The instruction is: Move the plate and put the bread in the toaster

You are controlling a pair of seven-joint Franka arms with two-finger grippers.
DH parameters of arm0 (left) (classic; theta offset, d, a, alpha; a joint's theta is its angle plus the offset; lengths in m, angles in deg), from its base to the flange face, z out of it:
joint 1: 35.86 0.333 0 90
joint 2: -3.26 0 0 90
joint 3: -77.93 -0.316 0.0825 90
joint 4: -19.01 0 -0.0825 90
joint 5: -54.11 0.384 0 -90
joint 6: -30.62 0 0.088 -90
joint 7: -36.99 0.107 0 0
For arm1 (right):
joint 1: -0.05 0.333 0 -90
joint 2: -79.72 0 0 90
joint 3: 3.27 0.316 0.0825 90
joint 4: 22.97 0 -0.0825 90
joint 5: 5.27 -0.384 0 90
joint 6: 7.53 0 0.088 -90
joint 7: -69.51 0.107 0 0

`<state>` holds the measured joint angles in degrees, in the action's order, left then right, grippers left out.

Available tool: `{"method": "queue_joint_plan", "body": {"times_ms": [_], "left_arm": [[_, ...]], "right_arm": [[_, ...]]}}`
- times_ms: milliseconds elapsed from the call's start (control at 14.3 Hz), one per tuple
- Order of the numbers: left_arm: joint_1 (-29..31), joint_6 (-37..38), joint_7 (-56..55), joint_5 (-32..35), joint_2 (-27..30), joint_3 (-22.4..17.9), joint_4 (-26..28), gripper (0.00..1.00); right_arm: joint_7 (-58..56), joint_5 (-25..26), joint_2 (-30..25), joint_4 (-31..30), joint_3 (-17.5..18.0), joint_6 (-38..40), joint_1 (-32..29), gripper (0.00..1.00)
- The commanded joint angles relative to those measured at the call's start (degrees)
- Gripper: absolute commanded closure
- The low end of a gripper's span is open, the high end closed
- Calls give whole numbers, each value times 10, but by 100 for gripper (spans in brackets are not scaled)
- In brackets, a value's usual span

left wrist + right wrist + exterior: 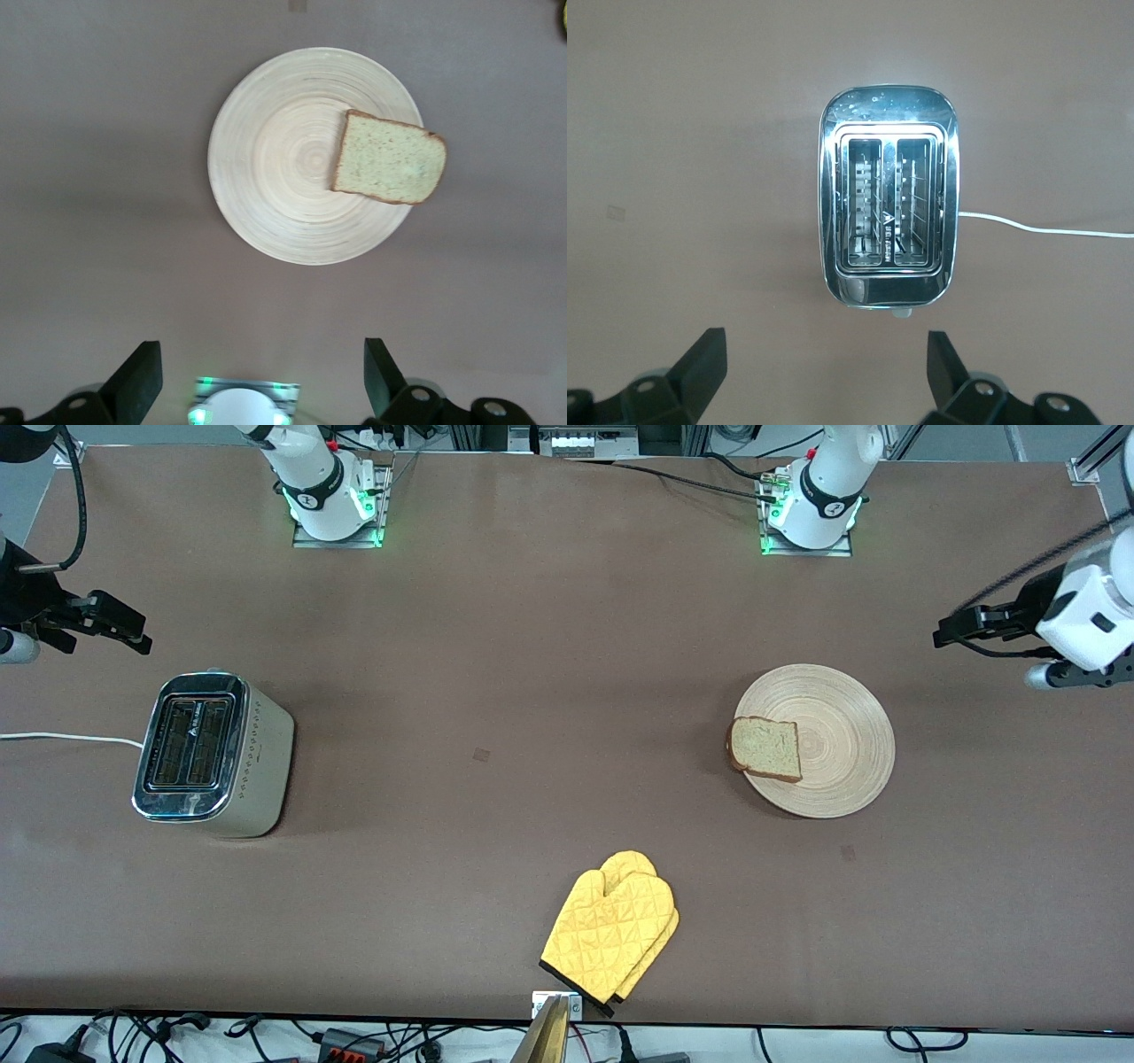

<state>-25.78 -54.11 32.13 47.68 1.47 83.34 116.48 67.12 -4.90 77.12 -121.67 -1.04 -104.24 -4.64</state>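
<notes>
Over at the right arm's end of the table, the right gripper hangs in the air over bare table just beside the toaster, jaws spread wide apart, nothing between them. Its fingers show well apart in the right wrist view, with the toaster framed between them lower down.

The toaster stands upright on the table, chrome top up, both dark slots empty, its white cord trailing off toward the table's edge.

Moving along, mid-table and closest to the front camera lie two yellow oven mitts, one partly over the other, flat on the tabletop, well apart from everything else.

Next, toward the left arm's end, the plate sits flat on the table. The bread lies on it, at the rim that faces the toaster, its crust edge overhanging that rim a little.

Last, the left gripper hovers over bare table beside the plate, jaws fully apart and empty; its fingers frame the plate in the left wrist view, touching nothing.
</notes>
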Motion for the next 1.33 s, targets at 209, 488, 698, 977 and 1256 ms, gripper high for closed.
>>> {"method": "queue_joint_plan", "body": {"times_ms": [209, 488, 698, 977, 1256], "left_arm": [[89, -2, 92, -99, -86, -4, 0, 0], [132, -27, 181, -162, -174, -4, 0, 0], [147, -31, 214, -170, -210, -4, 1, 0], [172, -56, 272, -184, -252, -4, 11, 0], [195, -104, 294, -203, -290, -1, 26, 0]], "right_arm": [[-4, 6, -8, -13, 7, -12, -7, 0], [-4, 6, -8, -13, 7, -13, -8, 0], [-4, 6, -7, -15, 6, -12, -9, 0], [-5, 6, -4, -15, 6, -23, -9, 0], [-5, 6, -2, -15, 6, -19, -8, 0]]}}
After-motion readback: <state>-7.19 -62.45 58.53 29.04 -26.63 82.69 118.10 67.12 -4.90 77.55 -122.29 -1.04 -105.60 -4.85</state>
